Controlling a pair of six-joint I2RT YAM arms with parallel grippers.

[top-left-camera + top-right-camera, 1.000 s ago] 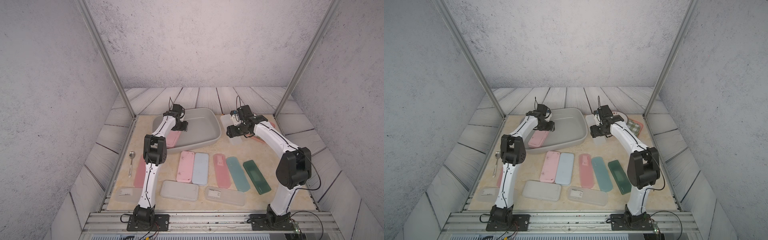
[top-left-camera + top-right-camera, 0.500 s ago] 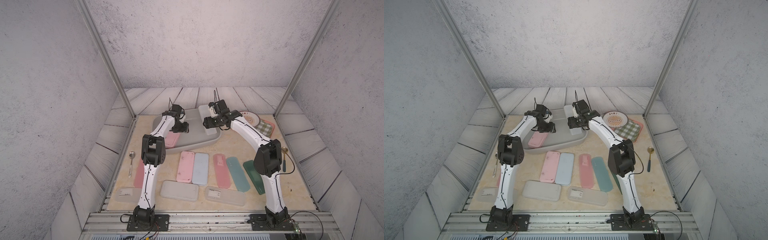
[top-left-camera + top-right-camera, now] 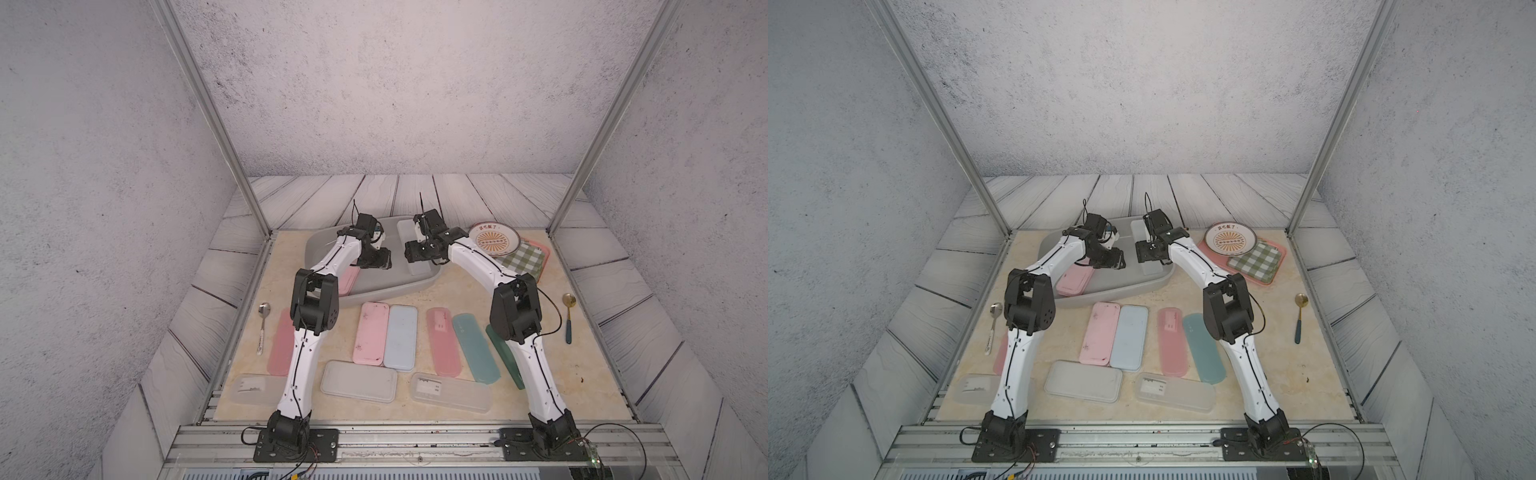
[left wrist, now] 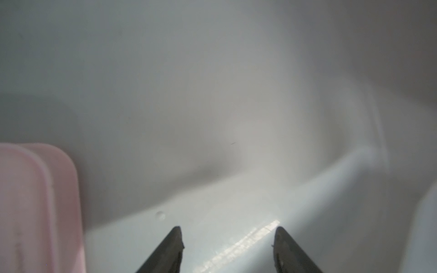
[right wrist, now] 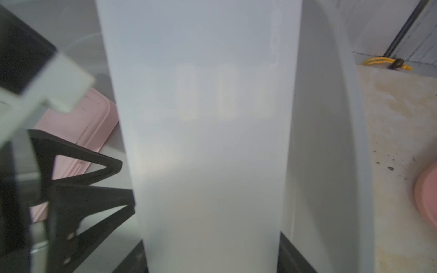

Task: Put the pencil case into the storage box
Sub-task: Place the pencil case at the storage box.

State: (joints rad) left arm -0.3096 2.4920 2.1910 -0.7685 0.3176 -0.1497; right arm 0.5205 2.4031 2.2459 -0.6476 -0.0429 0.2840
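The pencil case (image 5: pixel 203 132), a milky white one, was inside the storage box (image 3: pixel 374 291), along the side nearest the plate (image 3: pixel 493 239). In both top views the black body of the right hand covered the middle of the case, so only its two ends showed. The right wrist view was blurry and filled only in the middle by the case. I could not tell if the case sat on the box floor or hung just above it.

One second before, the case was outside the box, over by the plate, and the right arm hid the plate. Half a second before, it was above the edge of the box. Now it was in the box, and the plate was in plain sight.

The right hand (image 5: pixel 212 257) was clamped on the case, with one dark finger (image 5: pixel 290 257) on each long side. The left hand (image 4: pixel 228 234) was spread apart and held nothing. It hung over the bare box floor, near a pink case (image 4: pixel 35 201) that lay in the box.

On the surface (image 3: pixel 582 374) in front of the box lay a row of more cases. A dark green case (image 3: pixel 500 353) was half hidden behind the right arm. A red case (image 3: pixel 280 345) was partly hidden behind the left arm.
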